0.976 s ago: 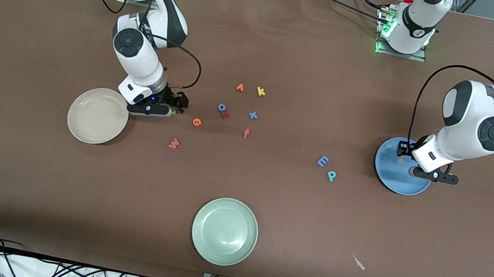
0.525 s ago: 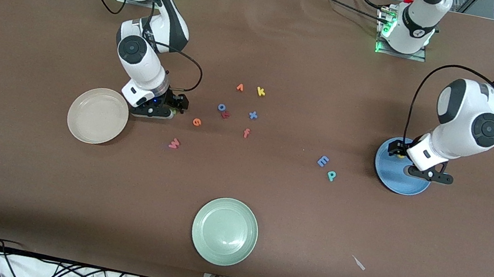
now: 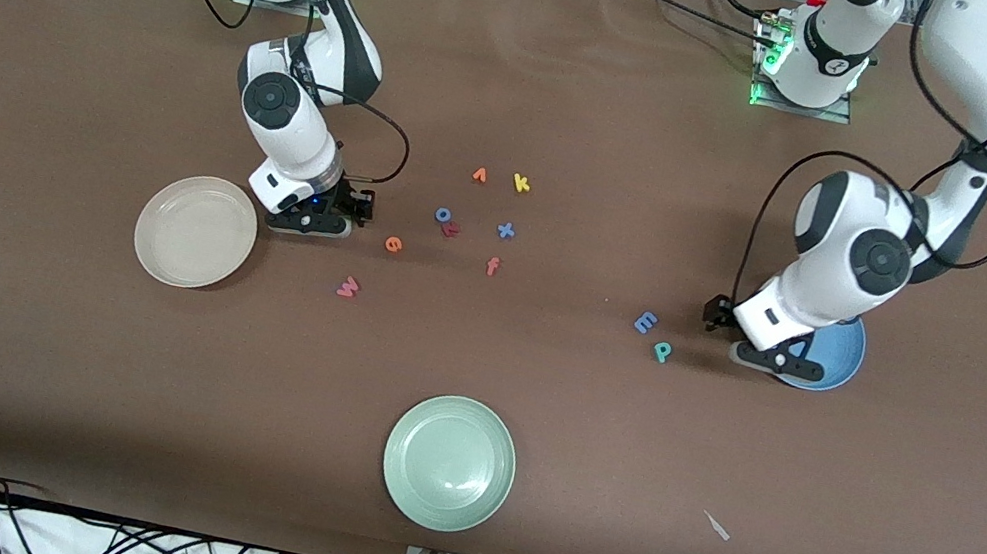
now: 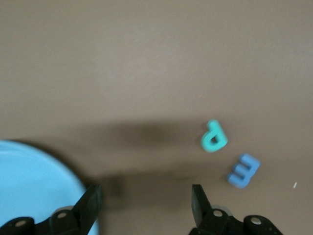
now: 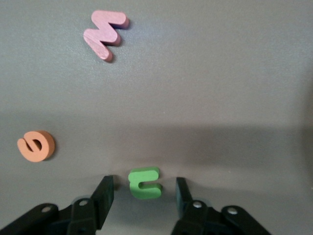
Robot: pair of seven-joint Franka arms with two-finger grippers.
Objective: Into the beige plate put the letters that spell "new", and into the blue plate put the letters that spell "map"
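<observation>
Table: brown mat, plates and foam letters spread on it.
Changed, left: my left gripper has left the blue plate and now hangs over the mat at that plate's rim, on the side toward the m and p; fingers wide apart, nothing between them.
Changed, right: my right gripper has sunk lower beside the beige plate; fingers narrowing, one on each side of the green n, a small gap still showing on both sides.
New letters: n on the mat just beside the beige plate; orange e near it toward the table's middle; pink w nearer the front camera than the e. Beige plate holds none.
Map letters: blue m and teal p lie just beside each other, near the left gripper. Yellow a: I cannot see it; my left arm covers much of the blue plate.
Around: orange v, yellow k, blue o, x and pink f clustered mid-table.
Green plate: nearest the front camera, well apart from both grippers.
</observation>
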